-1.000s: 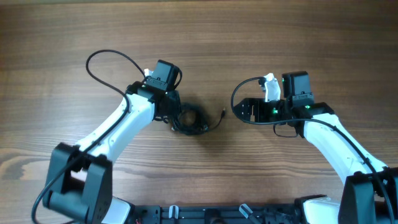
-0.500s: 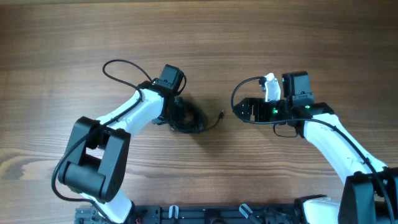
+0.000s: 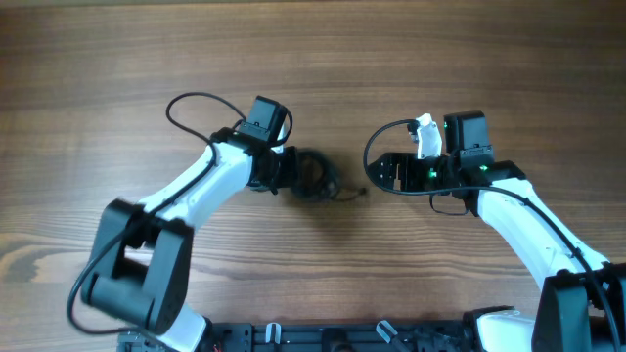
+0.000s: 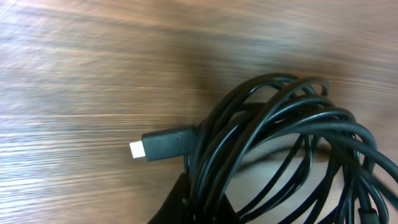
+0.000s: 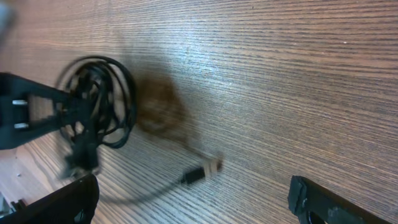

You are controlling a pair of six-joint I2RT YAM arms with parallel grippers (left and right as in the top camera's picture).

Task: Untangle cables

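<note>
The cables (image 3: pixel 318 178) are one bundle of thin black loops at the middle of the table. My left gripper (image 3: pixel 295 174) is shut on the bundle's left side. In the left wrist view, several strands of the cables (image 4: pixel 292 137) run down between the shut jaws (image 4: pixel 205 208), and a black connector plug (image 4: pixel 165 146) with a pale tip sticks out to the left. A loose tail ends in a second plug (image 3: pixel 364 191), also seen in the right wrist view (image 5: pixel 202 173). That plug lies just in front of my right gripper (image 3: pixel 376 174), which stands wide open and holds nothing.
Bare wooden table (image 3: pixel 469 59) lies all around. A thicker black arm cable (image 3: pixel 191 103) loops behind the left arm, and another (image 3: pixel 386 132) arcs over the right wrist. The left gripper and the bundle (image 5: pixel 93 106) appear blurred at the left of the right wrist view.
My left gripper has shut on the cable bundle and carried it a little to the right. The loose plug end has slid toward the right gripper. The right arm has stayed still.
</note>
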